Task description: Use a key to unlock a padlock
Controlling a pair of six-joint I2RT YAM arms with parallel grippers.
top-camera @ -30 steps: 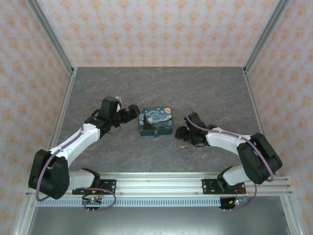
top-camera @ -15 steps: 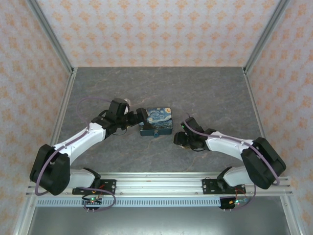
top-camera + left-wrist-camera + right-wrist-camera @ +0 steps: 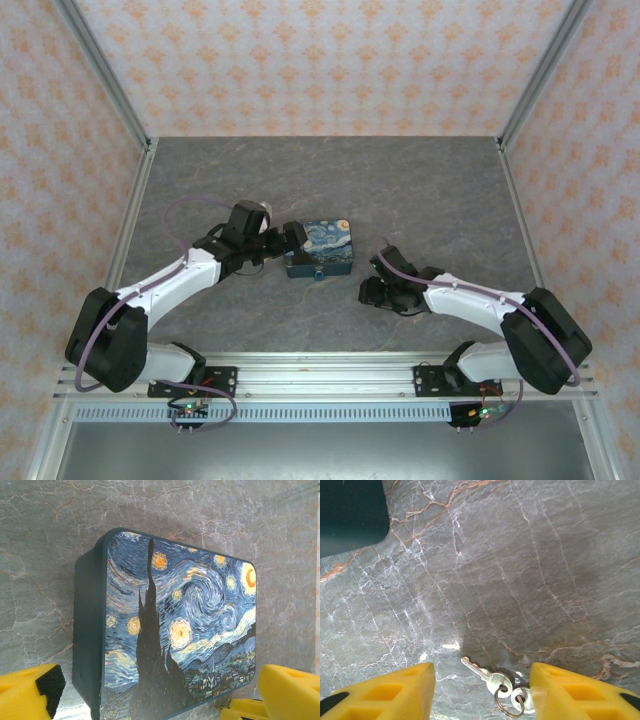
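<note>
On table (image 3: 430, 180), near centre: 1 box (image 3: 322, 246), lying flat, painted face up. Left end effector (image 3: 290, 240) at box's left end, jaws wide, one finger either side of it, contact unclear. Right of box, nearer arm bases: 1 key (image 3: 481, 672) on ring (image 3: 507, 706), second round head beside it. Right end effector (image 3: 482, 690) about half spread, astride key, not gripping. Table grey, veined, stone-look. 3 walls (image 3: 300, 60) orange-patterned, aluminium corner posts (image 3: 105, 70).

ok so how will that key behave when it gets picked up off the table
The key lies flat on the smooth table, so it may skid rather than lift. It sits on a ring with what looks like a second key, so it would probably dangle and swing once raised. Thin metal: likely stiff and light.
</note>
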